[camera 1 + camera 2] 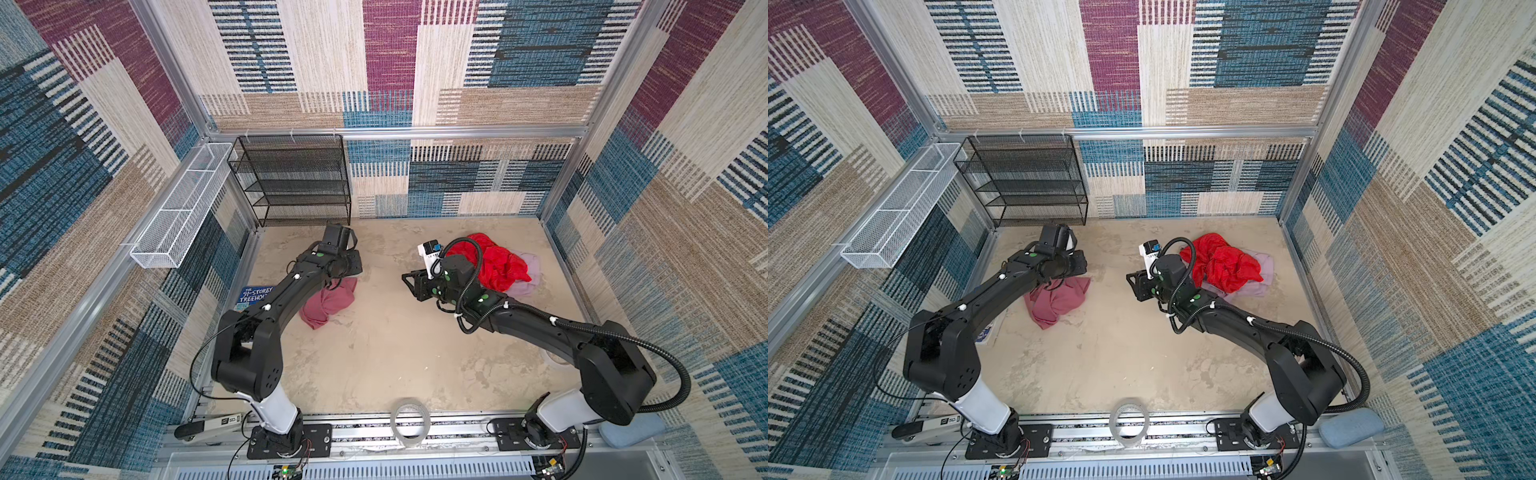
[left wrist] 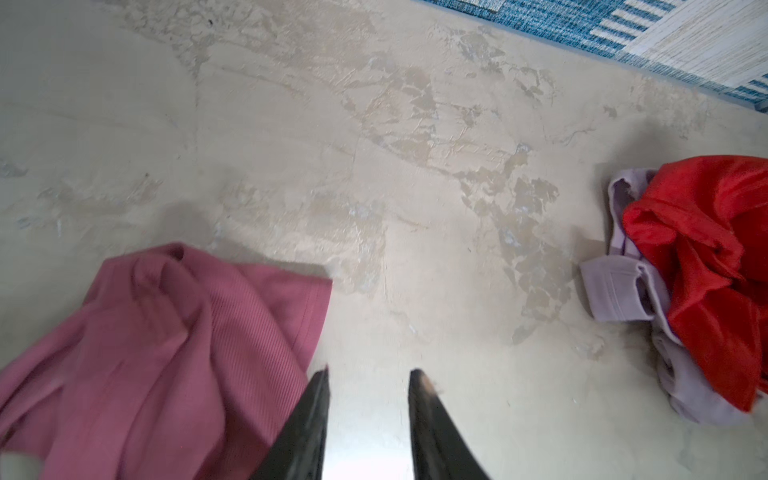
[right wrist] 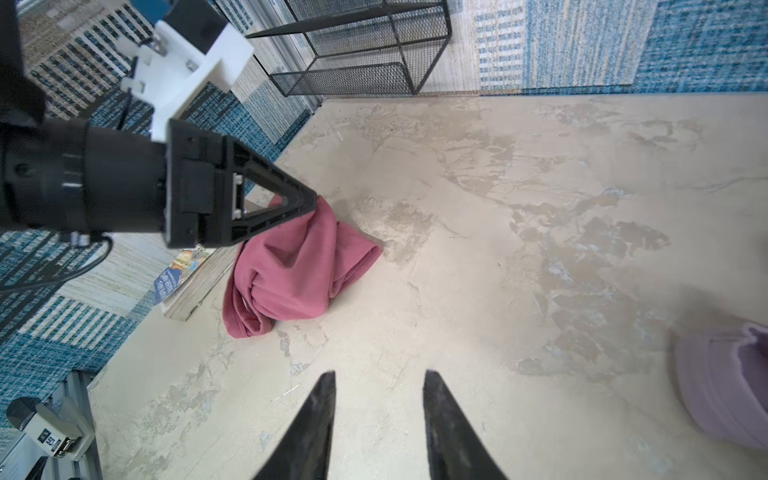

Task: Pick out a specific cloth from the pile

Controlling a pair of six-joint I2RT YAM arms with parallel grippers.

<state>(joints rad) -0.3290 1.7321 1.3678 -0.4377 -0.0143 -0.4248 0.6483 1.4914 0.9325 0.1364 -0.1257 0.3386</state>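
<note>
The cloth (image 1: 328, 305), well clear of the pile (image 1: 498, 266), is being judged released; left gripper (image 2: 370, 370) (parted, empty, like right gripper (image 3: 380, 372)) is best being raised straight, unsnagged.

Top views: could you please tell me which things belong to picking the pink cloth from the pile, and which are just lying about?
Job: pile of red and lilac cloths; dusty-pink cloth, lying apart from it.
Lying about: book; black mesh shelf; white wire basket; tape roll; blue pad.
</note>
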